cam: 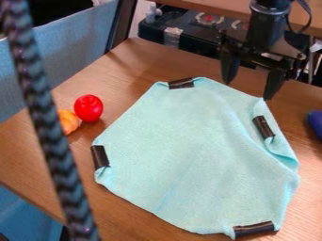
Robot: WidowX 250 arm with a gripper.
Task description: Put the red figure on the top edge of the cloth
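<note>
The gripper (252, 87) hangs at the upper right, above the cloth's top right edge, its two fingers spread apart with nothing between them. A light turquoise cloth (189, 155) lies on the table, with black tape strips at several places along its border. The red figure (89, 108), a rounded shape, rests on the wood to the left of the cloth, apart from it and well away from the gripper.
An orange object (68, 122) sits beside the red figure, partly behind a dark braided cable (47, 117) that crosses the left side. A dark blue object (316, 123) is at the right edge. Behind the wooden table (141, 59) stands a black case (189, 35).
</note>
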